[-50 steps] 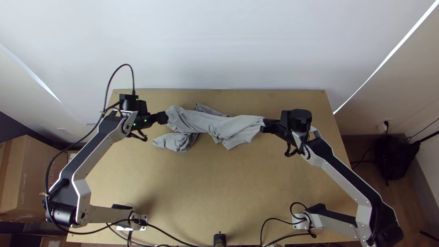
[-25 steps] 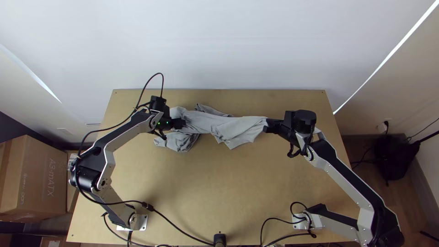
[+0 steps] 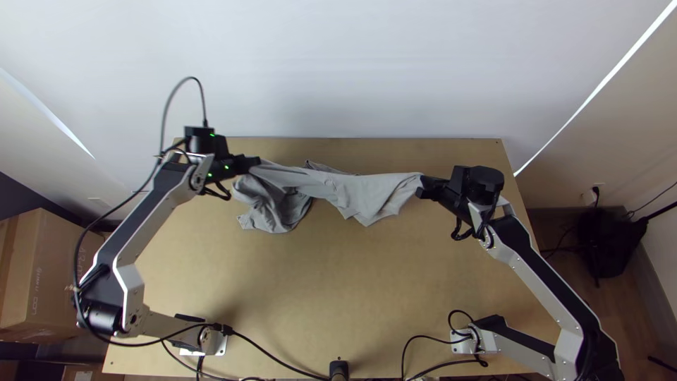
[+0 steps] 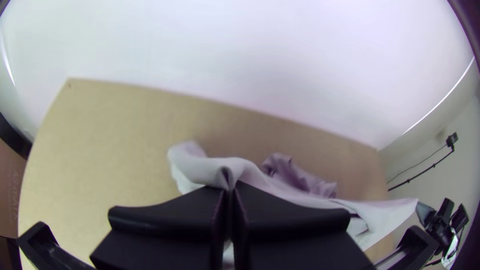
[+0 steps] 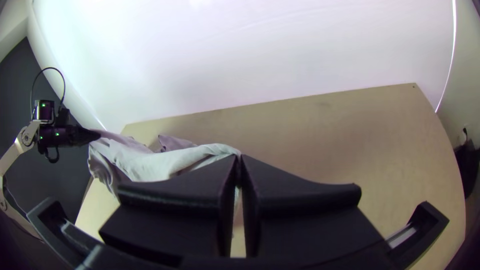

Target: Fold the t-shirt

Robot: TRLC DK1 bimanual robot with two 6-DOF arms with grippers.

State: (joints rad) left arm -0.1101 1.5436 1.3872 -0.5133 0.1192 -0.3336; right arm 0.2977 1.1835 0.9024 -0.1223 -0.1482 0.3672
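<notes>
Grey fabric t-shirt (image 3: 363, 194) hangs bunched over the light wooden table (image 3: 338, 282), pinched in the black left gripper (image 3: 255, 164) and black right gripper (image 3: 422, 189); spread it with gentle, level tension.

A cardboard box (image 3: 51, 275) sits beside the worktop (image 3: 317, 296), at the top view's left. A white wall (image 3: 352, 70) stands behind the far edge. At the right, a black bundle (image 3: 606, 247) is near a wall socket (image 3: 596, 189), above brown floor (image 3: 631, 310).
</notes>
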